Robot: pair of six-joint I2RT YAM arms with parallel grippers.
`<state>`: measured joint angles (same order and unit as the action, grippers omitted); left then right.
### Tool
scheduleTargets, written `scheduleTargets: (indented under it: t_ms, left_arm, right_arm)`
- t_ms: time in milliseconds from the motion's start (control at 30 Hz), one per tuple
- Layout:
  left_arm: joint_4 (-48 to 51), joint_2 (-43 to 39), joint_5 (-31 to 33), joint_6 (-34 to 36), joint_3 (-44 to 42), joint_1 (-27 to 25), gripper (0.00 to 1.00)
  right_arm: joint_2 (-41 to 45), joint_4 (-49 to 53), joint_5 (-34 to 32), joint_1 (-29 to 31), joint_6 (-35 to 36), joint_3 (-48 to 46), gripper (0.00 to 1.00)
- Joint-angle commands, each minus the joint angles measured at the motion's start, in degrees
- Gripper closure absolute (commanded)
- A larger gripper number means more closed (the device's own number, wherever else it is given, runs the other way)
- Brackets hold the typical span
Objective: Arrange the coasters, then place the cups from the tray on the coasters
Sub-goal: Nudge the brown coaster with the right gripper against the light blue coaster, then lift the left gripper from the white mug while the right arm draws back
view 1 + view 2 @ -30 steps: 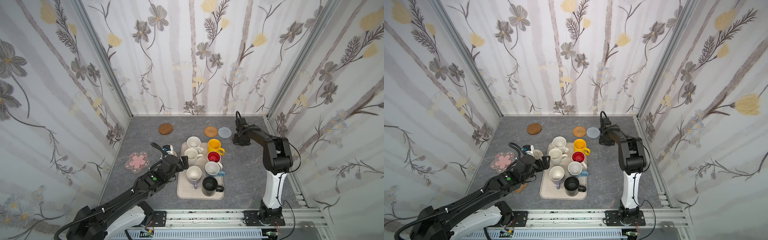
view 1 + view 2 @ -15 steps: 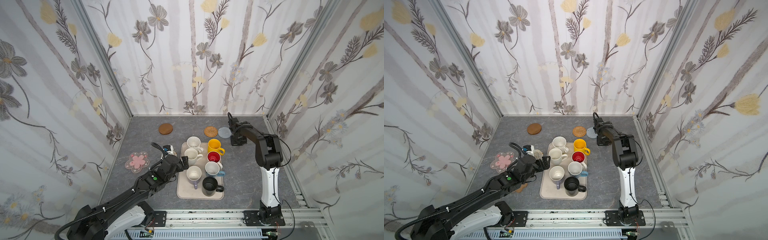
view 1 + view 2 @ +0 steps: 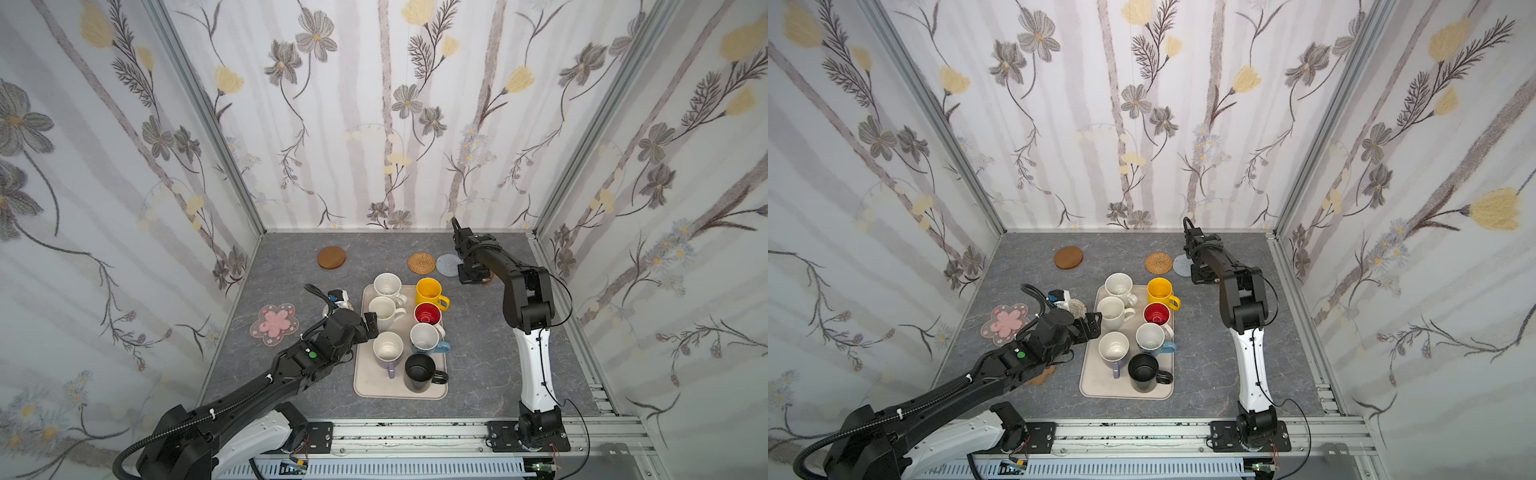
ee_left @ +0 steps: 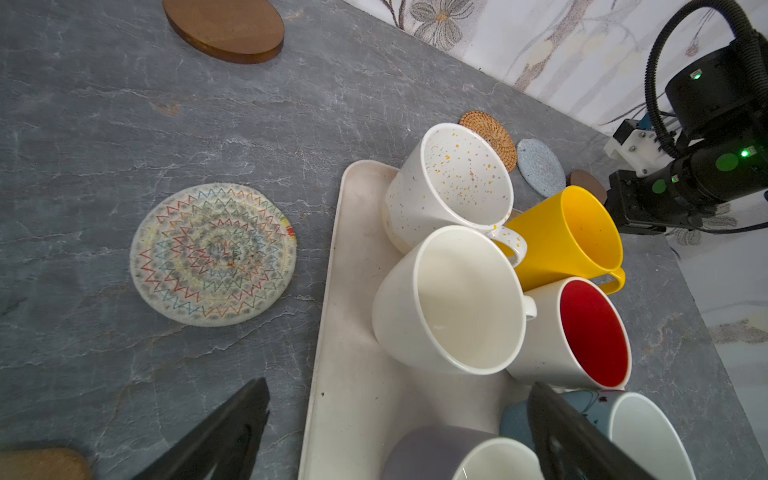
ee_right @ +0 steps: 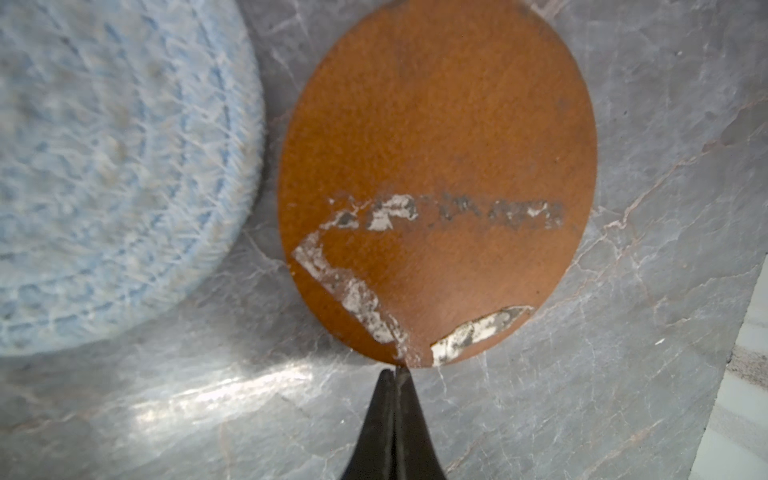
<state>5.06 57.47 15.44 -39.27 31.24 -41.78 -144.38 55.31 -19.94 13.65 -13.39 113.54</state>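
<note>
Black right gripper (image 5: 394, 374): I'm seeing its jaws pressing flat together, tips sitting at the rim of the glossy amber disc (image 5: 436, 166). I can't tell whether they're nipping that rim. The disc is lying flat on the grey table (image 5: 623, 249), just beside the grey-blue round (image 5: 116, 166), with a thin strip of table showing between them. In a top view the grey-blue round is sitting just beside the woven rattan disc (image 3: 421, 262), both near the back wall. The brown wooden disc (image 3: 331, 257) is lying well apart from them, further left.

Left gripper (image 4: 399, 382): jaws are standing wide apart, gripping nothing. It's hovering at the left rim of the tray (image 4: 353, 374), one finger over bare table, the other over the light blue mug (image 4: 648, 432).

I'm counting seven mugs standing upright in the tray:
- At the back: speckled white mug (image 3: 387, 284) and yellow mug (image 3: 429, 291).
- Next row: plain cream mug (image 3: 382, 309) and red-inside white mug (image 3: 427, 313).
- Nearer me: lavender mug (image 3: 387, 347), with the light blue one beside it.
- Nearest the front rim: black mug (image 3: 419, 370).

The whitish crocheted round (image 4: 212, 253) is lying on the table just left of the tray. The pink flower (image 3: 274, 324) is sitting further left. The brown paw (image 3: 1044, 374) is peeking out from under the left arm.
</note>
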Motion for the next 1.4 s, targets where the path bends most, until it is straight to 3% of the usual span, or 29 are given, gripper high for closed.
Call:
scheduleTargets:
  t_ms: [0, 267, 533, 633, 800, 900, 1067, 1200, 1367]
  left_arm:
    - [0.07, 0.14, 2.18, -0.06, 0.74, 0.21, 0.0]
    - [1.54, -0.91, 1.0, 0.29, 3.56, 2.23, 0.0]
    - [6.82, 1.23, -3.34, 1.91, 12.58, 9.37, 0.0]
    - [8.15, 4.53, -7.11, 3.28, 16.39, 12.9, 0.0]
    - [10.12, 11.2, -10.58, 5.18, 23.84, 16.95, 0.0]
    - [10.59, 15.61, -12.23, 6.01, 28.13, 20.57, 0.0]
    - [11.0, 26.22, -15.61, 7.69, 36.08, 27.6, 0.0]
    - [11.45, 35.85, -18.84, 8.79, 42.42, 31.98, 0.0]
    - [12.03, 46.03, -20.35, 10.77, 51.05, 35.72, 0.0]
  right_arm:
    - [-0.64, 0.61, -1.93, -0.34, 0.47, 1.56, 1.0]
    - [0.71, -0.28, -2.18, -0.83, -0.36, 2.64, 1.0]
    - [18.05, -15.51, 1.19, 1.07, -2.67, -12.79, 0.98]
    - [25.01, -21.52, 2.57, 2.17, -2.88, -19.0, 0.88]
    - [38.13, -34.4, 8.0, 3.43, -3.14, -31.6, 0.55]
    - [45.29, -42.13, 10.95, 3.75, -3.83, -39.74, 0.47]
    - [56.8, -54.9, 15.91, 3.84, -7.18, -54.21, 0.26]
    - [63.14, -62.56, 20.07, 3.84, -8.44, -62.72, 0.01]
    - [68.19, -65.72, 22.76, 3.8, -9.96, -66.64, 0.0]
